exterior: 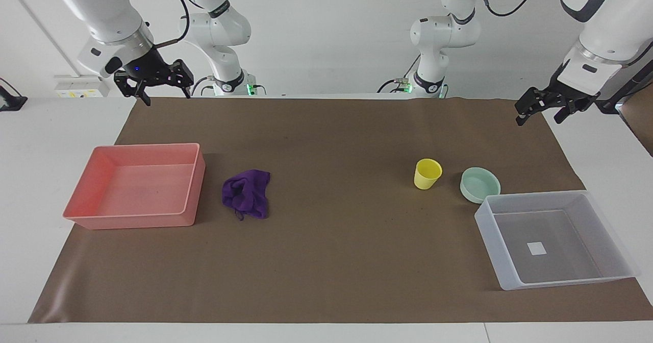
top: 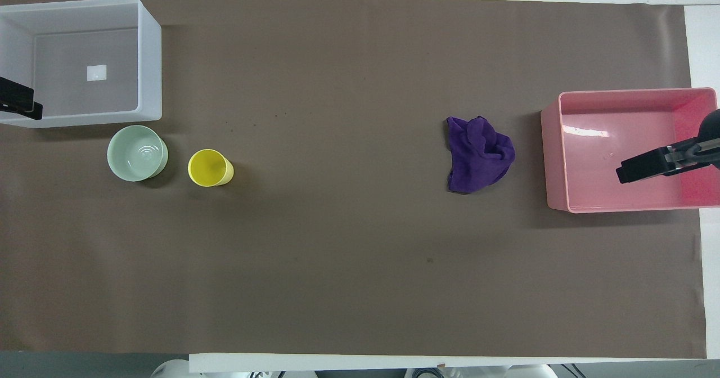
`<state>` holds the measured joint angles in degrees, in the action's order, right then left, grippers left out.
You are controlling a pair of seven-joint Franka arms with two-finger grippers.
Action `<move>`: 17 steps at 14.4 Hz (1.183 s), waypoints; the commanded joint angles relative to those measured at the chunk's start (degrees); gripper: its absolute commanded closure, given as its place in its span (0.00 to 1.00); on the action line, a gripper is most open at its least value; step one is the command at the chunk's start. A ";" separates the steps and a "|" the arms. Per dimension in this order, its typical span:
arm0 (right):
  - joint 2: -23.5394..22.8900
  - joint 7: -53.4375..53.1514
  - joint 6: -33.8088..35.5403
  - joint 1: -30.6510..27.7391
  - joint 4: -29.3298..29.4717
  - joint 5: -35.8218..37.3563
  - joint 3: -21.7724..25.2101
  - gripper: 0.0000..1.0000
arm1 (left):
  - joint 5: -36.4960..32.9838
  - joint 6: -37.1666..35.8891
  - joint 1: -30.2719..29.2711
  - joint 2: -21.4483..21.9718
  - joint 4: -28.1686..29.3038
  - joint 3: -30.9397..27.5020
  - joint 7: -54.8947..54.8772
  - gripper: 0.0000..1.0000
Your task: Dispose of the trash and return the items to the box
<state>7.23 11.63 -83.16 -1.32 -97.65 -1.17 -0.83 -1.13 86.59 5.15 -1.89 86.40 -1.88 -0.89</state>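
Both arms wait, raised above the brown paper mat (exterior: 336, 261). The right gripper (exterior: 155, 85) hangs high at the right arm's end of the table, its fingers spread wide and holding nothing; the overhead view places it above the pink-red rectangular plastic tray (exterior: 190, 190), where only one dark finger (top: 644, 170) shows clearly and the rest is cut off at the picture's edge. The left gripper (exterior: 543, 109) hangs at the left arm's end, over the mat's edge, also holding nothing; its fingers are spread wide too, and in the overhead view only a dark tip (top: 19, 101) enters at the rim of the translucent grey-clear rectangular plastic bin (top: 149, 57).

The bunched deep-purple fabric cloth (exterior: 246, 192) lies on the mat just beside the tray, toward the table's middle, well apart from both grippers. The small yellow plastic cup (exterior: 427, 173) stands upright near the shallow round mint-green bowl (exterior: 479, 185); the two do not touch. The bowl sits just beside the bin's corner, on its side nearer the robots. A small white square mark (exterior: 536, 248) shows on the bin's floor. Neither gripper touches any object.
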 commanded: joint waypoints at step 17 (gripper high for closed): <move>-14.25 0.32 -39.32 8.61 -19.57 -1.38 -0.57 0.00 | -0.01 43.96 -2.15 11.13 48.92 -0.67 4.23 0.00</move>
<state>-5.84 11.63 -117.61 6.80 -114.49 -1.82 -1.26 -1.11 121.93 4.54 8.41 128.32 -2.78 2.64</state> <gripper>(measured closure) 0.000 0.000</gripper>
